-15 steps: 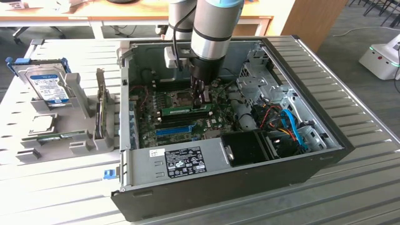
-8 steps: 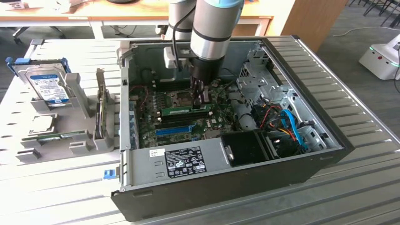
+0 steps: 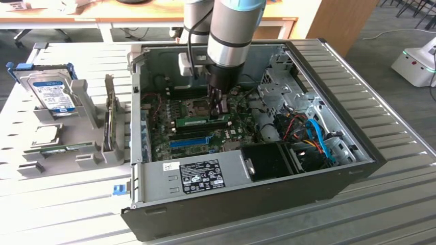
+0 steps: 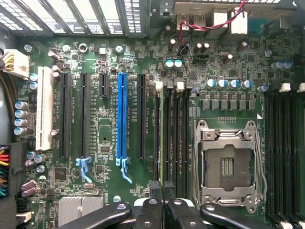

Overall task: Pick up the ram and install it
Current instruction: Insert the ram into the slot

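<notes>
Table: slatted metal top (image 3: 381, 204), carrying the open computer case (image 3: 238, 204) and, on the exterior view's left, a grey fixture with a hard drive (image 3: 51, 92).
Arm: the arm (image 3: 232, 30) reaches straight down into the case from above, over the motherboard (image 4: 102, 119).
Slots: a bank of dark memory slots (image 4: 177, 133) sits between the blue slot (image 4: 122, 114) and the CPU socket (image 4: 228, 162).
Ram: the ram (image 3: 197, 121) stands on edge along 1 slot of that bank, the one nearest the blue slot. Full seating cannot be confirmed.
Gripper: the gripper (image 4: 163, 198) has its 2 fingers (image 4: 153, 205) pressed close on the ram's upper edge, at the end toward the exterior view's right, not mid-length.
Risk 1, tilt: with the hold at 1 end, downward force would likely seat that end first and leave the far end high, straining the slot.
Risk 2, misalignment: if the stick sits slightly off the slot line, pressing could bend the board or mark the contacts.
Risk 3, latches: the white latch (image 4: 179, 86) of a neighbouring slot shows, but the state of the latch on the ram's own slot cannot be judged. A closed latch would block entry.
Risk 4, slip: a thin edge in a narrow pinch may slide under load.
</notes>
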